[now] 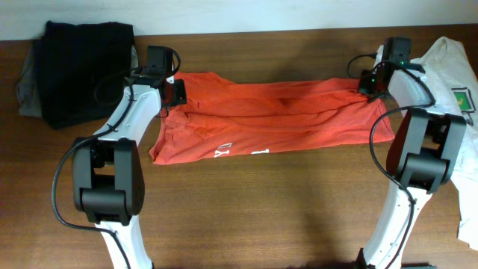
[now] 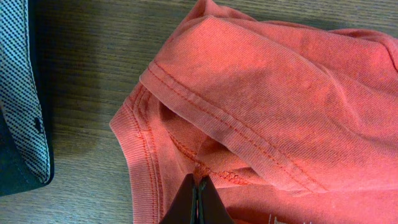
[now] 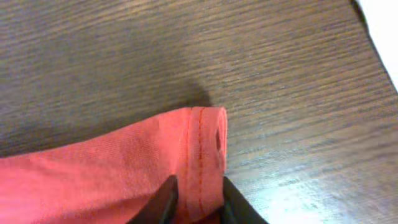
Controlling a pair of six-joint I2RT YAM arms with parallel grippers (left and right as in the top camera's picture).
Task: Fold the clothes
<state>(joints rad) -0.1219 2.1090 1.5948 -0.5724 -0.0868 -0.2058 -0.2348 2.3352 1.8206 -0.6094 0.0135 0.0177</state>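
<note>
The red-orange T-shirt (image 1: 272, 119) lies stretched across the middle of the table, folded lengthwise, with bits of white lettering at its front edge. My left gripper (image 1: 177, 93) is shut above a seam near the shirt's left end; in the left wrist view its tips (image 2: 199, 186) hover over the cloth (image 2: 280, 106). My right gripper (image 1: 367, 84) is closing on the shirt's right end; in the right wrist view its fingers (image 3: 198, 198) straddle a hemmed edge (image 3: 124, 168). A white T-shirt with a green emblem (image 1: 452, 71) lies at the far right, partly under the right arm.
A black garment (image 1: 82, 67) on a grey cloth lies at the back left; its checked edge shows in the left wrist view (image 2: 22, 93). The wooden table (image 1: 261, 217) stretches out in front of the shirt. The white shirt's edge shows in the right wrist view (image 3: 382, 25).
</note>
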